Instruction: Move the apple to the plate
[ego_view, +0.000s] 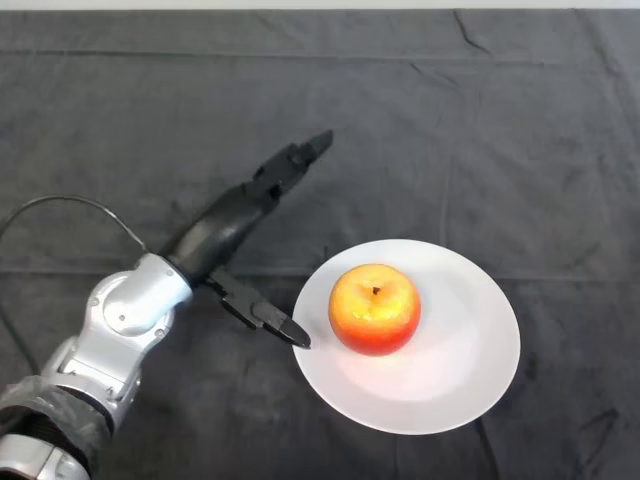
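A red and yellow apple (375, 308) sits upright on a white round plate (470, 370), left of the plate's middle. My left hand (232, 228) is to the left of the plate, open and empty. Its fingers (295, 160) point straight up and to the right, away from the plate. Its thumb (262, 312) reaches to the right, with its tip at the plate's left rim, a short way from the apple. The hand does not touch the apple.
A dark wrinkled cloth (500, 130) covers the whole table. My silver-grey forearm (115, 335) comes in from the lower left.
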